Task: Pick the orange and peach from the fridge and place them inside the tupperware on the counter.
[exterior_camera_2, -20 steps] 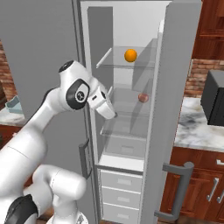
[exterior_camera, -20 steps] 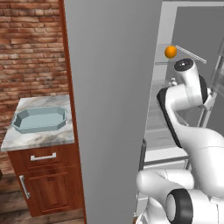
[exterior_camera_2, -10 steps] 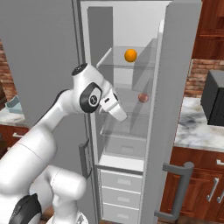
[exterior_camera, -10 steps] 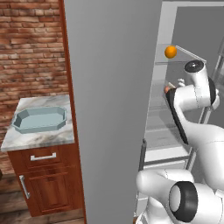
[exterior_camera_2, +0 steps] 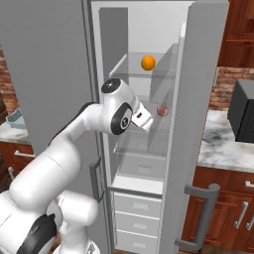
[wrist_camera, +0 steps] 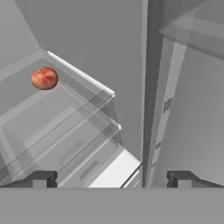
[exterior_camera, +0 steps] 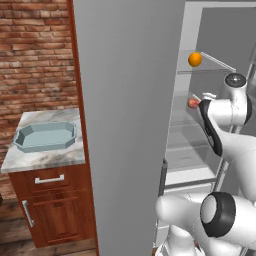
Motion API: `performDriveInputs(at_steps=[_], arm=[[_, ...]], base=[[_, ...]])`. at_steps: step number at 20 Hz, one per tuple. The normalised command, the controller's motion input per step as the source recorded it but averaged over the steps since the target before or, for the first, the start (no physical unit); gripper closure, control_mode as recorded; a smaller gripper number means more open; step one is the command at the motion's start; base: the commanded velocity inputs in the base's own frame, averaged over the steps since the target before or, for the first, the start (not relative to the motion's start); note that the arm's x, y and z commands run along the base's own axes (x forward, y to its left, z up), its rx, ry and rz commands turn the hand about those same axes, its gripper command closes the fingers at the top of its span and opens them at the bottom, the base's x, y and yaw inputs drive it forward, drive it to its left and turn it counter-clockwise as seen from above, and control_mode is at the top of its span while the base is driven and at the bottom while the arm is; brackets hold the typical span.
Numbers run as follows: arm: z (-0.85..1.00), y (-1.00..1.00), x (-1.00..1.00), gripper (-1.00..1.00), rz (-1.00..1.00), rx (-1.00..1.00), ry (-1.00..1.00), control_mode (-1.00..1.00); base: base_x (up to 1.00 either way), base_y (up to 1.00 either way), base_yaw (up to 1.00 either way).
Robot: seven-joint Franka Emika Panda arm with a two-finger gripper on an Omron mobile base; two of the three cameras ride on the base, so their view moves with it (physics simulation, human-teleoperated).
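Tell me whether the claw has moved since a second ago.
Yes. The claw has advanced into the fridge, closer to the peach on its glass shelf.

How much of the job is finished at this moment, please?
Nothing is placed yet: the tupperware holds no fruit. The open claw is reaching into the fridge toward the peach. The orange waits on the shelf above. Both fruits remain.

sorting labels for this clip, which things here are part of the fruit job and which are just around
Part of the job: orange, peach, fridge, tupperware, counter, gripper.

Just around: brick wall, black appliance on the right-hand counter.
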Motion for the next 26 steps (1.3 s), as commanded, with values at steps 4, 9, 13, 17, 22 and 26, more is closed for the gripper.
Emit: performDriveInputs(at_steps=[4, 9, 13, 17, 22, 26], arm=[[-0.06, 0.0, 0.5, -1.0, 0.03, 0.04, 0.0, -1.0], [-0.08, 0.0, 0.36, -1.0, 0.0, 0.0, 0.0, -1.0], [-0.1, 0.0, 0.24, -1.0, 0.0, 0.0, 0.0, -1.0], [-0.11, 0.0, 0.2, -1.0, 0.0, 0.0, -0.01, -1.0], [-0.08, 0.0, 0.23, -1.0, 0.0, 0.0, 0.0, -1.0], [-0.02, 0.0, 0.32, -1.0, 0.03, 0.05, 0.0, -1.0]], base=[[0.0, 0.0, 0.0], [0.0, 0.0, 0.0], [0.0, 0.0, 0.0], [0.0, 0.0, 0.0], [0.0, 0.0, 0.0], [0.0, 0.0, 0.0]])
